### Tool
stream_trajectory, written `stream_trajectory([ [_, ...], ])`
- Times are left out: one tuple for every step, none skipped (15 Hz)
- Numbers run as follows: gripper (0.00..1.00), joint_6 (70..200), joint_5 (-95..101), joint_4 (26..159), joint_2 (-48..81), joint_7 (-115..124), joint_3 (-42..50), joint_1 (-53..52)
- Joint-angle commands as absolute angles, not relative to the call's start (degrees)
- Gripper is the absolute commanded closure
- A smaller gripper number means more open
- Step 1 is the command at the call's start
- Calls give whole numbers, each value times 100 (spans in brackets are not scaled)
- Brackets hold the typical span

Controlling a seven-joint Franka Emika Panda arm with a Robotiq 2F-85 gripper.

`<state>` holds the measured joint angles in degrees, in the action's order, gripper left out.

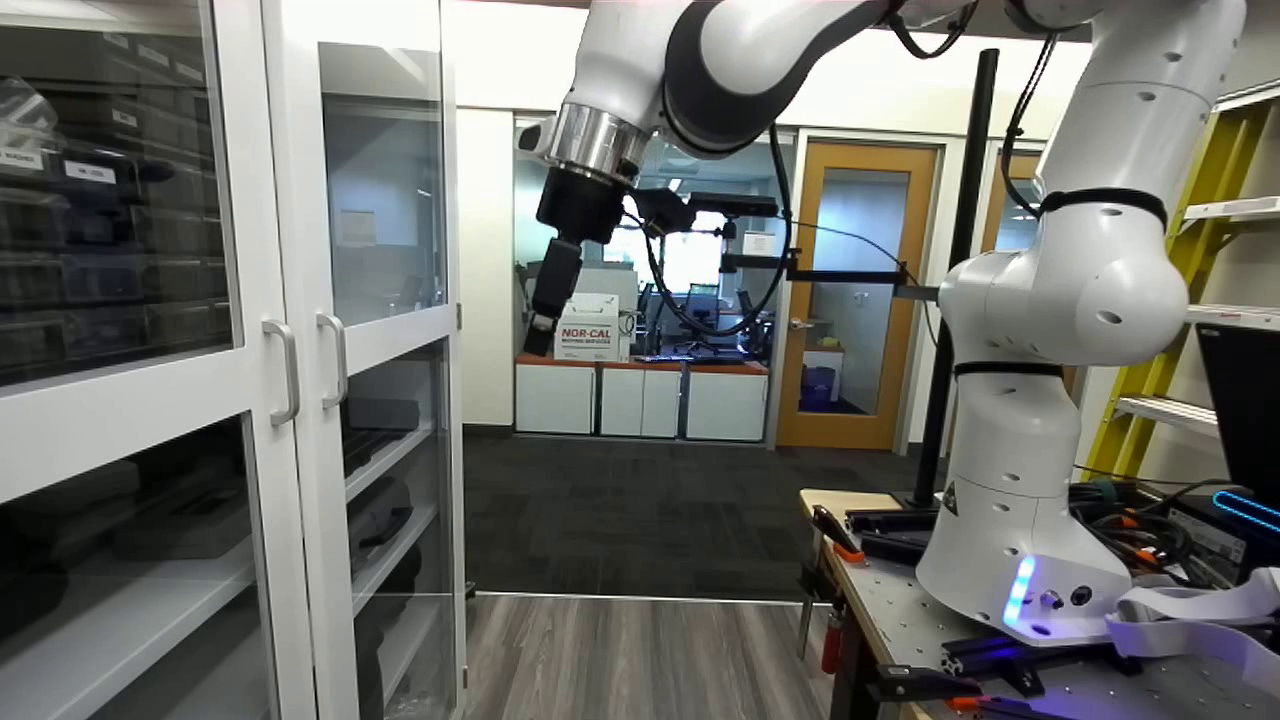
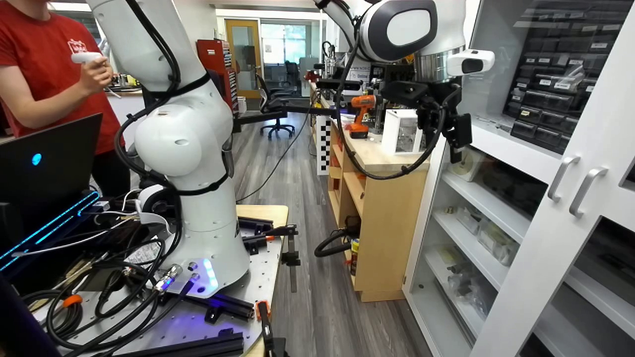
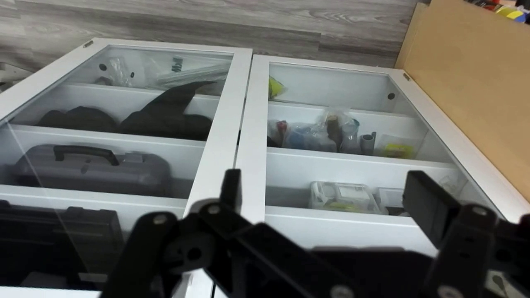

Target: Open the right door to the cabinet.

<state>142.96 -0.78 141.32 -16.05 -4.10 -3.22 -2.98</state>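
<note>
The hand (image 3: 325, 184) is spread; the right door handle (image 1: 341, 360) should be straddled, then drawn outward from the cabinet (image 1: 220, 388).

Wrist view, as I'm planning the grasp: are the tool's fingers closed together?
No, the fingers of the tool stand wide apart, with a clear box visible between them.

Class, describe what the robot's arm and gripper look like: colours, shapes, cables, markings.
The arm is white and rounded, with a silver ring near its end. Black cables run along it and black bands wrap it. A blue light strip glows low on it. The gripper is mostly black, with two blocky fingers.
</note>
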Motion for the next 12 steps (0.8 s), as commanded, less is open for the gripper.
stream_trajectory([
  [0,14696,130,13787,-1153,-376,-273,-225],
  [0,14787,152,13700,-1036,-369,-255,-204],
  [0,14880,168,13601,-916,-369,-230,-183],
  [0,14960,187,13515,-809,-372,-205,-166],
  [0,15052,204,13415,-687,-376,-176,-137],
  [0,15104,216,13311,-578,-372,-151,-116],
  [0,15214,238,13223,-468,-404,-115,-96],
  [0,15299,239,13140,-376,-432,-88,-86],
  [0,15385,247,13050,-279,-450,-66,-65],
  [0,15474,287,12982,-199,-450,-45,-49],
  [0,15541,289,12900,-118,-474,-20,-45],
  [0,15360,168,13094,-308,-420,-52,-106],
])
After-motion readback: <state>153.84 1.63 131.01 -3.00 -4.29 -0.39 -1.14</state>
